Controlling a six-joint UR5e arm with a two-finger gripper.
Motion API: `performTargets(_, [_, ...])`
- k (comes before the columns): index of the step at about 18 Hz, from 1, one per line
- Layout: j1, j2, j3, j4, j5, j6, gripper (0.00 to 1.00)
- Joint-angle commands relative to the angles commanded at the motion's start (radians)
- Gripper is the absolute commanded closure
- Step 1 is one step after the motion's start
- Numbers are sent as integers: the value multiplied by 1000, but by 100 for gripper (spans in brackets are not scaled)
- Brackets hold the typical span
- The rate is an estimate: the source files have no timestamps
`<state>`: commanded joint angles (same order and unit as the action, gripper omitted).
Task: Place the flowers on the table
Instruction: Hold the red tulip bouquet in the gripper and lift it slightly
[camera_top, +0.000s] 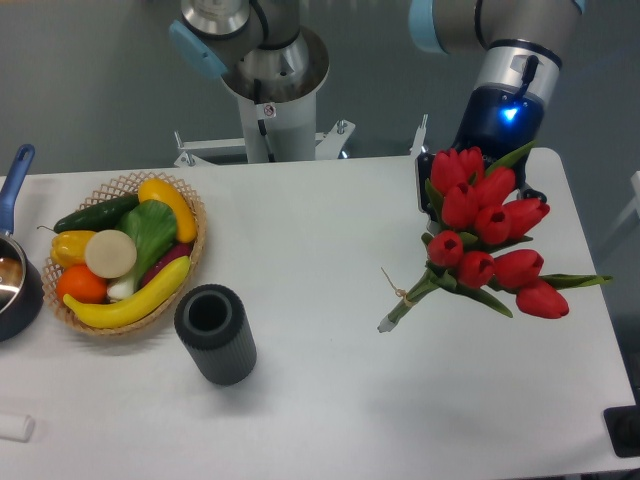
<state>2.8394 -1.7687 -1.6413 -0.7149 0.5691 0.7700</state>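
A dark ribbed cup (215, 334) stands near left on the table (330, 400). Behind it sits a basket (125, 255) of fruit. At right the flowers (485, 240) hang tilted, stem ends low. The gripper (478, 185) is behind the blooms; it holds them up off the table.

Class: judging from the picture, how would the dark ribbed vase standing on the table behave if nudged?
The vase stands upright and looks cylindrical, so it would probably slide or tip. Its ribs may give some grip. It looks thick-walled, so probably not very fragile, though the material cannot be told.
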Motion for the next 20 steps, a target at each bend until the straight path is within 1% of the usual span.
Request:
performTargets(4, [-2,17,-18,0,9,3,60])
performTargets(7, [0,25,-21,-3,52,-5,60])
performTargets(12, [-3,67,-48,-3,106,-9,60])
performTargets(16, [-6,92,-58,-8,218,-15,60])
performTargets(20, [-9,94,-61,-8,250,-14,60])
